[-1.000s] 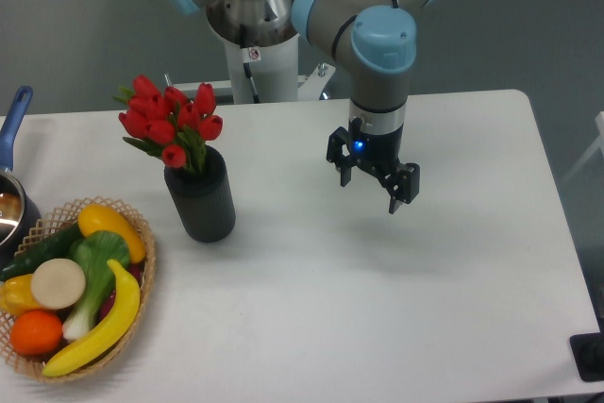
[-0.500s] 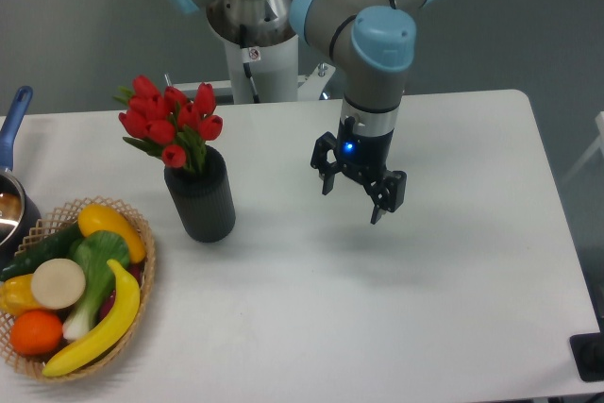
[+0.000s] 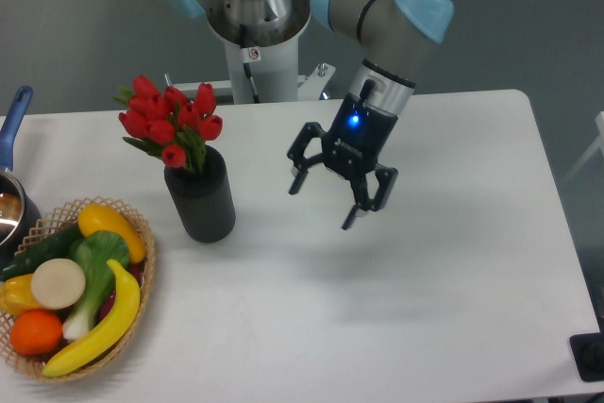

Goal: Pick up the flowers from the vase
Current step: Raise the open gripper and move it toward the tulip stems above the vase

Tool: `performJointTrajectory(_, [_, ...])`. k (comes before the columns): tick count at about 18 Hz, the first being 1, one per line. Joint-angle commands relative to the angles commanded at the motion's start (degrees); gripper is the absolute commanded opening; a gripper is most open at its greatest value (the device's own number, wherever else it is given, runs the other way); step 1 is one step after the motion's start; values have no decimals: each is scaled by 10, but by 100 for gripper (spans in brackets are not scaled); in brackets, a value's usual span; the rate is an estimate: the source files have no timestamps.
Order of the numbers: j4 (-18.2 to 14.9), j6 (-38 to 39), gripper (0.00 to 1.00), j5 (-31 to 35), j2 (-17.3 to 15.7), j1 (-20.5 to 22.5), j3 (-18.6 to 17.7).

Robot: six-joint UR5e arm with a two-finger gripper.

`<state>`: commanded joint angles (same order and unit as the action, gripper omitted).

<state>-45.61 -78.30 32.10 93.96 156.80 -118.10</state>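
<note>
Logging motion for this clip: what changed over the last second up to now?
The gripper swung left toward the flowers and tilted, with its jaws open and holding nothing. The flowers remain in the vase, and the fruit basket has not moved.

One fixed camera overlooks the table (image 3: pixel 283 327) from front, high.
</note>
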Motion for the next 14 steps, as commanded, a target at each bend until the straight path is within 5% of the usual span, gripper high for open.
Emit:
performJointTrajectory(6, [-3,-43,100,-62,-47,4,-76])
performJointTrajectory(9, [-3,-41,100,-58,-108,17,-117])
performJointTrajectory(14, [-5,-41,100,-60,-232,112,-188])
